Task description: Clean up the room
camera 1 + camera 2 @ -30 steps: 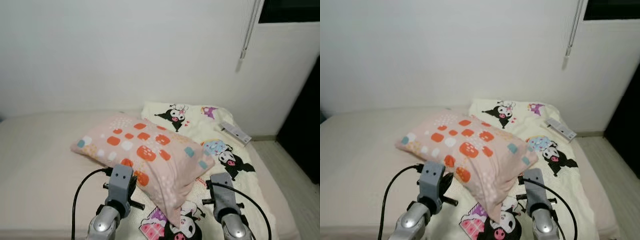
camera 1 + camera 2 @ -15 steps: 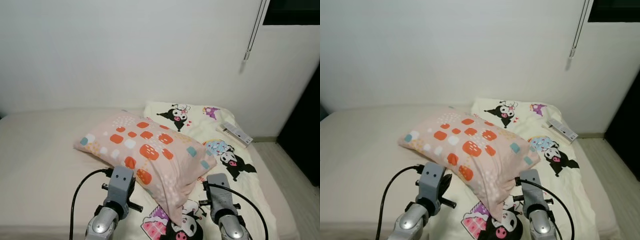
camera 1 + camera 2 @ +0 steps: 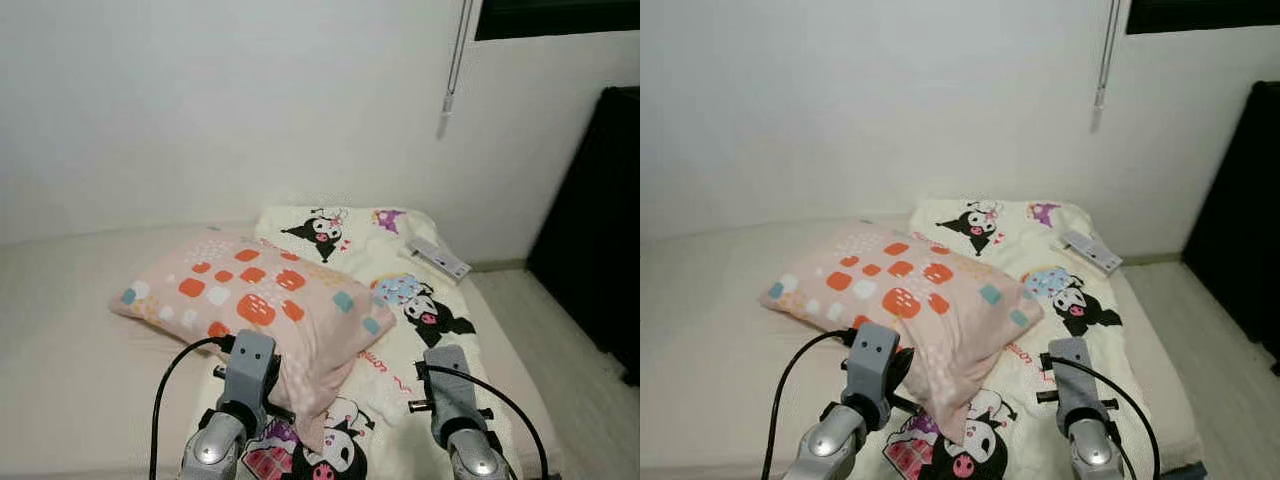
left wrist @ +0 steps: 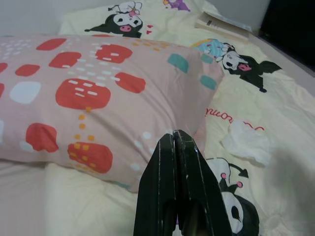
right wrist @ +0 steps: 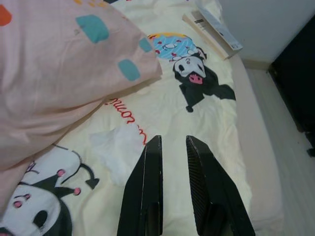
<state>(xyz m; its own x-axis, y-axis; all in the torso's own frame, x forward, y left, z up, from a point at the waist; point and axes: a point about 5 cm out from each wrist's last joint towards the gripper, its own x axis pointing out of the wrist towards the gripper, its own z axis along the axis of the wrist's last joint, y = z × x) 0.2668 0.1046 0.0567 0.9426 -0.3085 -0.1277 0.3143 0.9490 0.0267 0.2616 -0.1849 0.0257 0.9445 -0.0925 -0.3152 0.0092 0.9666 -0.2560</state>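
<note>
Pillow (image 3: 250,300) at frame centre lies on the bed (image 3: 70,330), not held by the left gripper (image 4: 176,142), fingers closed on nothing above it; right gripper (image 5: 173,147) hovers, fingers slightly apart.

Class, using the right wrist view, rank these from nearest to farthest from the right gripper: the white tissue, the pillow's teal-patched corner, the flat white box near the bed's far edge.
1. White tissue, on the blanket just beyond the right gripper.
2. Pillow corner, farther up, on the robot's left.
3. Flat white box, at the bed's far edge.
</note>
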